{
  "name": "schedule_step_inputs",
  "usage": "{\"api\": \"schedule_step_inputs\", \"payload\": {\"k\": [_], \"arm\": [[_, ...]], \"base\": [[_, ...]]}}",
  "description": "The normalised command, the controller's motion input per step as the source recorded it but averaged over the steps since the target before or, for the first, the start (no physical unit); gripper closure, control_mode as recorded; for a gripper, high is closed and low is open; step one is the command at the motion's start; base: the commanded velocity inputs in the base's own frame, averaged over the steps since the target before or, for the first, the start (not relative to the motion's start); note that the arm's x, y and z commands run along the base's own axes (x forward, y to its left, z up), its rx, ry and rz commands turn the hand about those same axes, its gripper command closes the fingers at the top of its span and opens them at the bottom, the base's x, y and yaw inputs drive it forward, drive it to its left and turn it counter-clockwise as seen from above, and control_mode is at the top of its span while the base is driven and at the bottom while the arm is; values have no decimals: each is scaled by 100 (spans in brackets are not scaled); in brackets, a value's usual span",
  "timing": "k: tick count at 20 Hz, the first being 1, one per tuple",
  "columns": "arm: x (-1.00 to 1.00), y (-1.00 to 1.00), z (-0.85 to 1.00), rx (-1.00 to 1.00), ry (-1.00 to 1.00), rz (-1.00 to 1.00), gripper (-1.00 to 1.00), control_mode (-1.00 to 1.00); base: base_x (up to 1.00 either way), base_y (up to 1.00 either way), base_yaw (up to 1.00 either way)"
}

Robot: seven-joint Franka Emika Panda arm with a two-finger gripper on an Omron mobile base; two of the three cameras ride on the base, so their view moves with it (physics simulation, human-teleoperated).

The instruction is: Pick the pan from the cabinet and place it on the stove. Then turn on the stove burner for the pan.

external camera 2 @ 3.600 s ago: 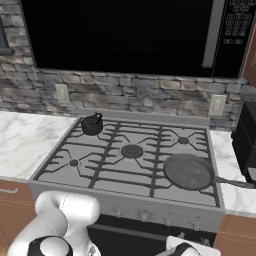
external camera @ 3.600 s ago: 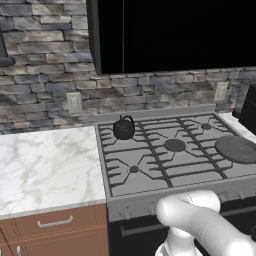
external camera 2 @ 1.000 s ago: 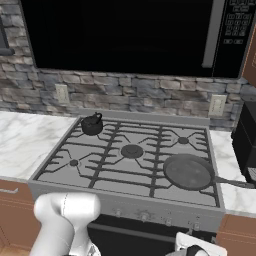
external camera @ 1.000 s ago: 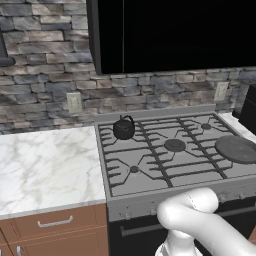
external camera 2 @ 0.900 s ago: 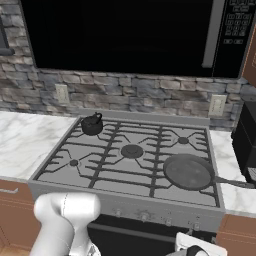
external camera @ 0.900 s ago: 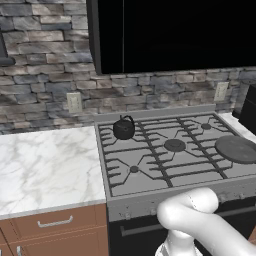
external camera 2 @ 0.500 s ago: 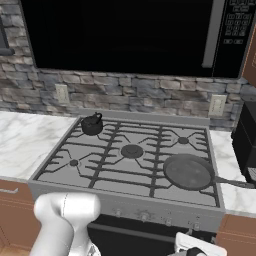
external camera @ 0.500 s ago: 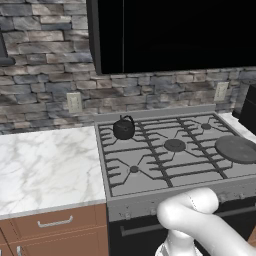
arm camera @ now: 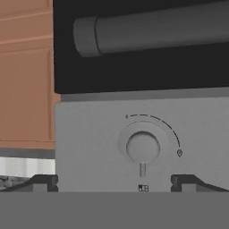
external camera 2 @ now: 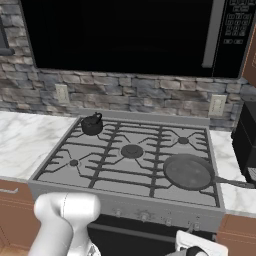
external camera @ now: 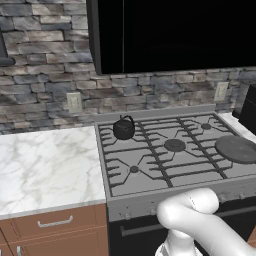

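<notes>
Grey metal of the stove [external camera 2: 125, 197] front panel was seen straight ahead of the gripper [arm camera: 114, 182] in the hand view, with a round knob [arm camera: 142, 146] centred between the two dark fingertips [arm camera: 41, 182], which were spread wide apart and held nothing. A dark oven door with its bar handle [arm camera: 152, 31] was seen beyond the knob in that rolled view, and reddish-brown cabinet fronts to one side. The pan [external camera 2: 189, 171] was resting on the stove grates at the front right burner, above the gripper, its handle reaching over the marble desk [external camera 2: 231, 195]. A small black kettle [external camera: 123, 128] was standing on the rear left burner, well apart from the pan.
</notes>
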Motion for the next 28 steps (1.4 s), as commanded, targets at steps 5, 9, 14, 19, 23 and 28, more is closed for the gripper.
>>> {"api": "schedule_step_inputs", "payload": {"k": [5, 9, 14, 19, 23, 28], "arm": [[0, 1, 6, -4, 0, 0, -100, -100], [2, 8, 0, -10, 0, 0, -100, -100], [9, 6, -5, -9, 3, 0, -100, -100], [8, 4, -2, -8, 4, 0, -100, -100], [6, 0, -2, -5, 3, 0, -100, -100], [8, 0, -3, -1, 1, 0, -100, -100]], "base": [[0, 0, 0], [0, 0, 0], [0, 0, 0], [0, 0, 0], [0, 0, 0], [0, 0, 0]]}}
